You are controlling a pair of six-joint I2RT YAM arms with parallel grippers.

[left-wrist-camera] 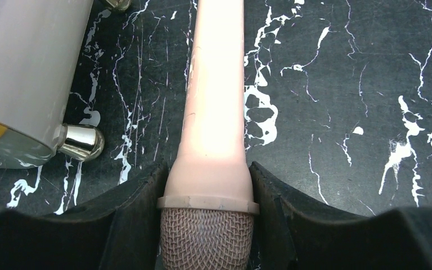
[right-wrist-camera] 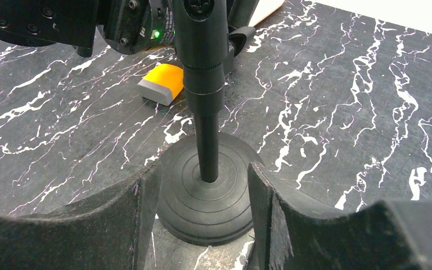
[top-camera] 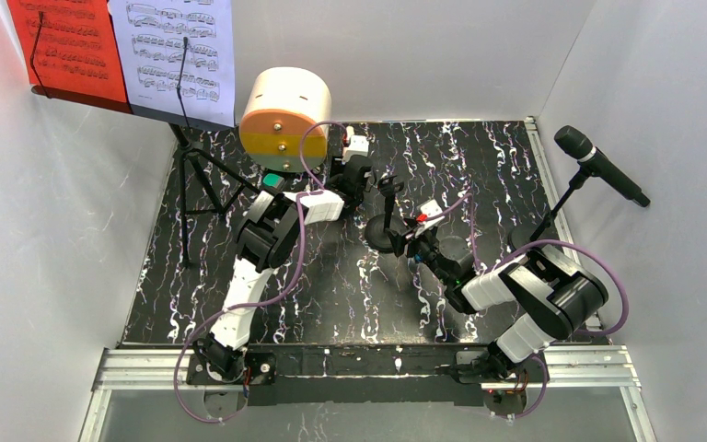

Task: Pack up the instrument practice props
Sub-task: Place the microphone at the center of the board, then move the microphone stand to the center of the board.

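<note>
My left gripper (top-camera: 353, 177) (left-wrist-camera: 208, 175) is shut on a cream microphone (left-wrist-camera: 214, 112) just above its mesh head, with the handle pointing away over the black marbled table. My right gripper (top-camera: 407, 244) (right-wrist-camera: 202, 167) is low on the table, its fingers open and empty in front of the round base of a small black mic holder (right-wrist-camera: 208, 208) (top-camera: 385, 230) that stands upright. A black microphone (top-camera: 600, 166) sits in a second holder at the right. The black music rack (top-camera: 161, 112) on tripod legs (top-camera: 193, 184) holds a red page (top-camera: 64, 41) and a white page (top-camera: 179, 51).
A cream cylindrical case with an orange end (top-camera: 285, 110) stands at the back, just left of the left gripper; its gold foot (left-wrist-camera: 81, 142) shows in the left wrist view. White walls enclose the table (top-camera: 497, 175) on three sides. An orange and grey piece (right-wrist-camera: 163, 83) lies beyond the holder.
</note>
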